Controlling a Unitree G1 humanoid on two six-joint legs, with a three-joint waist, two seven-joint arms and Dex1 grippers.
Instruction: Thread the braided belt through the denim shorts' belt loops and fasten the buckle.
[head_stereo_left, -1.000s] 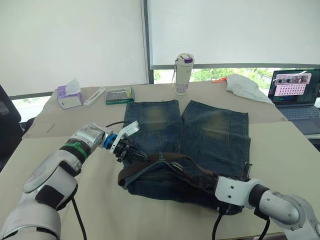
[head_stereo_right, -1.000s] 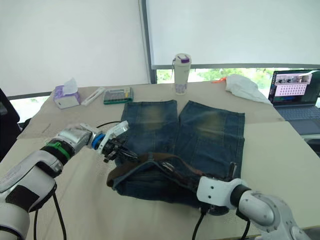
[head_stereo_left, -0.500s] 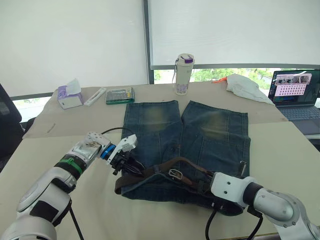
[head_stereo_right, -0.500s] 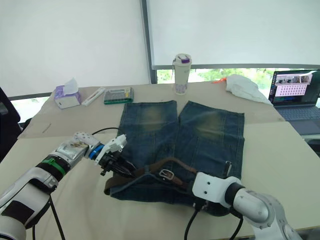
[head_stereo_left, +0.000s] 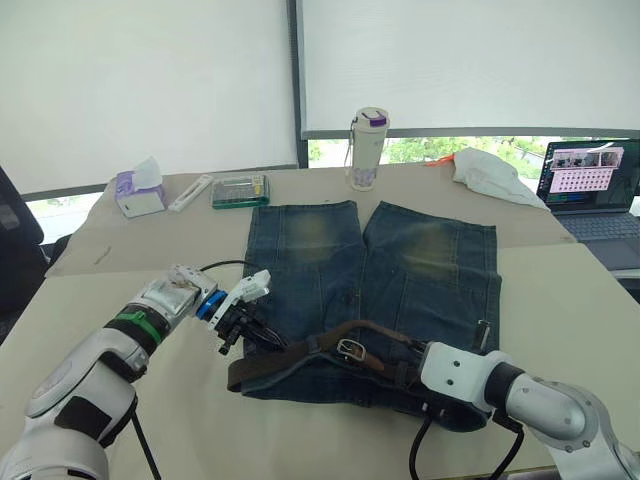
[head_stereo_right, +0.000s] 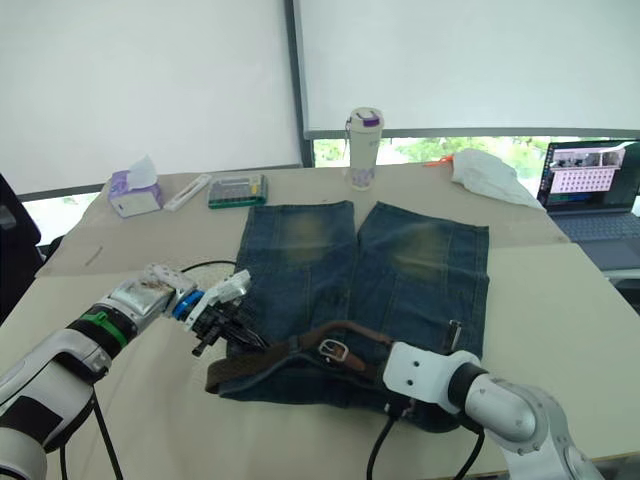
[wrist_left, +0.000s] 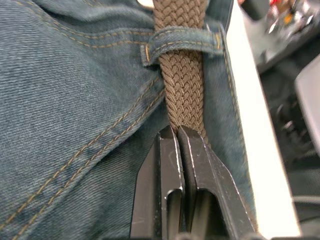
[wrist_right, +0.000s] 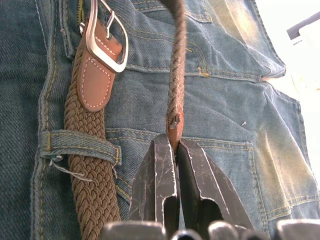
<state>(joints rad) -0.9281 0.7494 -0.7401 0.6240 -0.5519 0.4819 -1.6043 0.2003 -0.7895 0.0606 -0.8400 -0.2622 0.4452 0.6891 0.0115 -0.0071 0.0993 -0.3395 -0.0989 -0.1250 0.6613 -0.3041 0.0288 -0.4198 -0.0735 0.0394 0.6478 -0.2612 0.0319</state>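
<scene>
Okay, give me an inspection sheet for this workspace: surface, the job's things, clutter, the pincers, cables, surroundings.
Surface: beige table, shorts lying flat on it.
Job's things: denim shorts, waistband nearest the robot; braided belt runs under a belt loop; buckle unfastened, belt tip raised.
Clutter: tissue box, green case, white flat bar, bottle, white cloth, laptop.
Pincers: left pincer shut on the belt; right pincer shut on the belt's tip.
Cables: black cable at the left wrist.
Surroundings: white blinds, greenery outside.
</scene>
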